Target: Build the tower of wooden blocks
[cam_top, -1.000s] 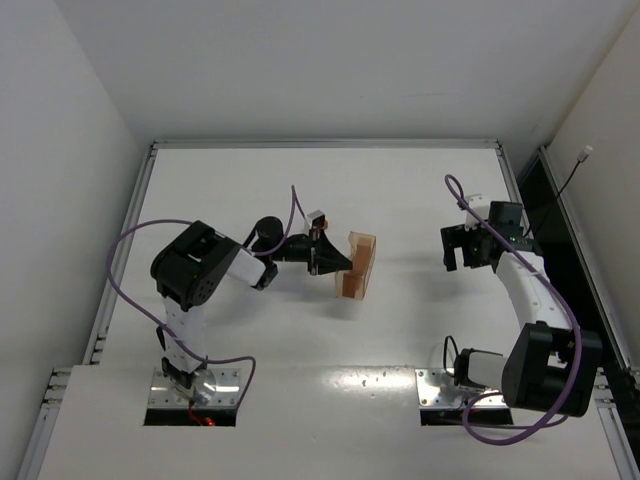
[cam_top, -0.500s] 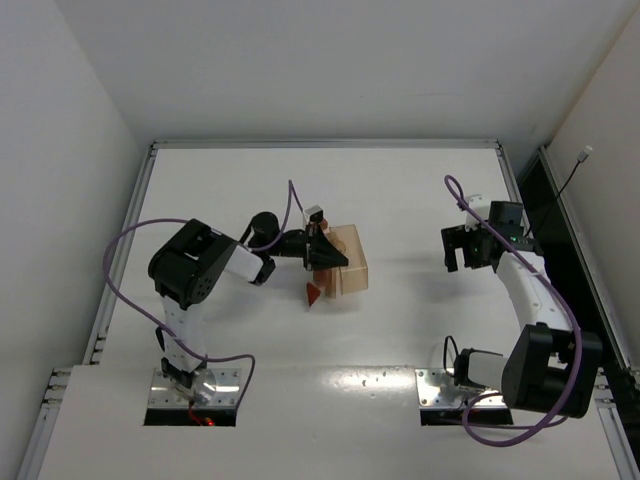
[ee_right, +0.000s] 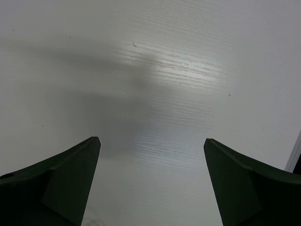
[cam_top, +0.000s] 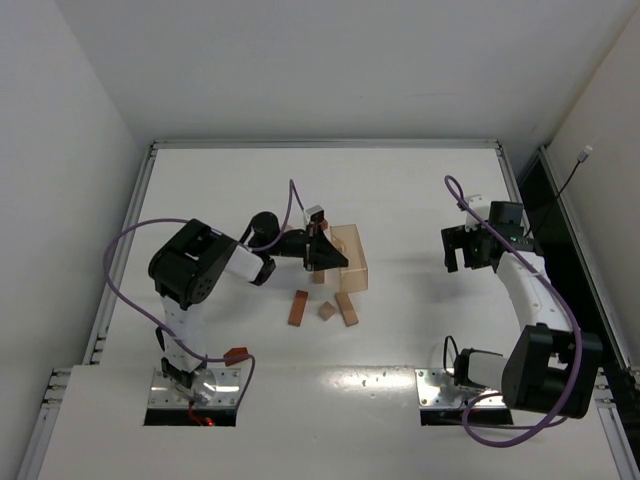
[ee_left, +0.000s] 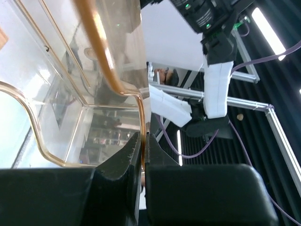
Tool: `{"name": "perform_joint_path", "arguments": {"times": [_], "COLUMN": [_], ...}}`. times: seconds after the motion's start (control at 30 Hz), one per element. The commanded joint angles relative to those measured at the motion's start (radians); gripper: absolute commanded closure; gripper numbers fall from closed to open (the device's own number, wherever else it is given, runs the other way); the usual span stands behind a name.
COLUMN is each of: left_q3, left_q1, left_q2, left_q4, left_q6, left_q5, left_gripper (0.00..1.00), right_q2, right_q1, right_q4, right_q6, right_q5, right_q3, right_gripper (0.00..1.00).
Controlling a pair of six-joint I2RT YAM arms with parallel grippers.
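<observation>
Blocks [cam_top: 327,311] lie loose just beside the clear box [cam_top: 352,262], its contents unreadable, its rim pinched by the left gripper [ee_left: 142,146]; right gripper [ee_right: 151,140], well apart, gapes wide.

Even, bright overhead light washes the white table [cam_top: 420,190] in the top view, and the shadows beneath the arms are soft and faint. The left wrist view is contrasty: the clear plastic box [ee_left: 94,70] carries reflections and glare, and a strip light [ee_left: 268,29] flares. The right wrist view shows a diffuse shadow, a streaky sheen and the dark, soft-focus fingers [ee_right: 56,188] of the right gripper [ee_right: 151,140].
</observation>
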Motion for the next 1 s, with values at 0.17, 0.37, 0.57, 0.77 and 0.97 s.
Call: {"name": "perform_joint_path", "arguments": {"times": [0.17, 0.37, 0.57, 0.77, 0.97], "left_q3": [0.093, -0.008, 0.070, 0.215, 0.260], "left_q1": [-0.131, 0.072, -0.040, 0.072, 0.164], "left_q2": [-0.019, -0.003, -0.025, -0.025, -0.114], "left_q4": [0.591, 0.591, 0.591, 0.581, 0.171], "left_q6": [0.003, 0.004, 0.013, 0.013, 0.313], "left_q5": [0.044, -0.003, 0.032, 0.097, 0.217], "left_gripper": [1.00, 1.00, 1.00, 1.00, 1.00], "right_q2": [-0.022, -0.034, -0.024, -0.034, -0.023], "right_q1": [-0.003, -0.003, -0.003, -0.003, -0.003], "right_q4": [0.017, 0.005, 0.005, 0.024, 0.024], "right_q6": [-0.003, -0.012, -0.012, -0.012, -0.012], "right_q5": [0.013, 0.013, 0.004, 0.004, 0.004], "right_q3": [0.036, 0.036, 0.046, 0.024, 0.033], "right_gripper": [0.11, 0.11, 0.11, 0.13, 0.13]}}
